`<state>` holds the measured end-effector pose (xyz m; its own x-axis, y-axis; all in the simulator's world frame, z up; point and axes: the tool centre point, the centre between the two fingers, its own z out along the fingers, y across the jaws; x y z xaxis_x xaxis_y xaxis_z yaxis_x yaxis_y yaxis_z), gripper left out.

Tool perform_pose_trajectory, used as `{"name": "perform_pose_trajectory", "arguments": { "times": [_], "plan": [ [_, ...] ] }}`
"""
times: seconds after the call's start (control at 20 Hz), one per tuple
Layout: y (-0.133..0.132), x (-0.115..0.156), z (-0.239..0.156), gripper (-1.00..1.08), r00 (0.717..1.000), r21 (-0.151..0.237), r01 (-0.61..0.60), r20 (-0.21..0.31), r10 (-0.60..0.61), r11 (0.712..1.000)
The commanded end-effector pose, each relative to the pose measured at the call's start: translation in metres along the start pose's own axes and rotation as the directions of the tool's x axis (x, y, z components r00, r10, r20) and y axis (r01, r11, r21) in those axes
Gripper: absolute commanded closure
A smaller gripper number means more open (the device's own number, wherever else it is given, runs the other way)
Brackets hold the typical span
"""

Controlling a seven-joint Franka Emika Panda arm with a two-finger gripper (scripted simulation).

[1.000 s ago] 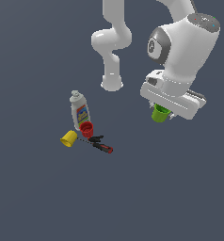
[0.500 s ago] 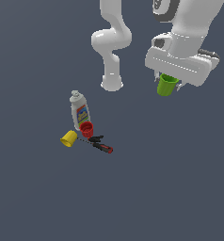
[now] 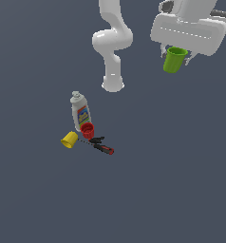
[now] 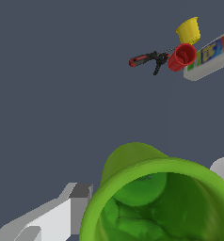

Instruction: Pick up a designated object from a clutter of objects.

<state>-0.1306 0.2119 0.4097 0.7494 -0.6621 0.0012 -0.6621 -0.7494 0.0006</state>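
Going from the exterior view's left to its right, the clutter is lying together on the dark grey floor (image 3: 43, 199): one small yellow plastic cup (image 3: 70, 139) on its side, one white labelled bottle with a grey cap (image 3: 80, 112) standing upright, one small red plastic cup (image 3: 87, 130) touching the bottle's lower end, and one red-and-black screwdriver (image 3: 101, 146) just beside the red cup. That is making five items on the floor, counting the black clamp, two of them cups. Further to the right, past the white base column of the arm (image 3: 113, 45), the small lime-green tapered plastic cup (image 3: 174, 60) is hanging in the air, well apart from the clutter and well above the floor. The gripper (image 3: 175, 53) is holding it: the fingers are clamped on the cup's rim, one of them showing beside the wall in the wrist view, where the green cup (image 4: 154, 197) is filling the foreground. So there are three cups in total, one of each colour. I am judging that the picking is essentially done, since the right cup is lifted clear; only keeping the grip steady is remaining.
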Motion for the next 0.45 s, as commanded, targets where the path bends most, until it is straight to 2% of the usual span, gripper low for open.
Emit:
{"name": "perform_pose_trajectory", "arguments": {
  "times": [0.0,0.4],
  "plan": [
    [0.004,-0.007,-0.013,1.08,1.0,0.0,0.0,0.0,0.0,1.0],
    [0.008,-0.014,-0.028,1.08,1.0,0.0,0.0,0.001,0.0,1.0]
  ]
}}
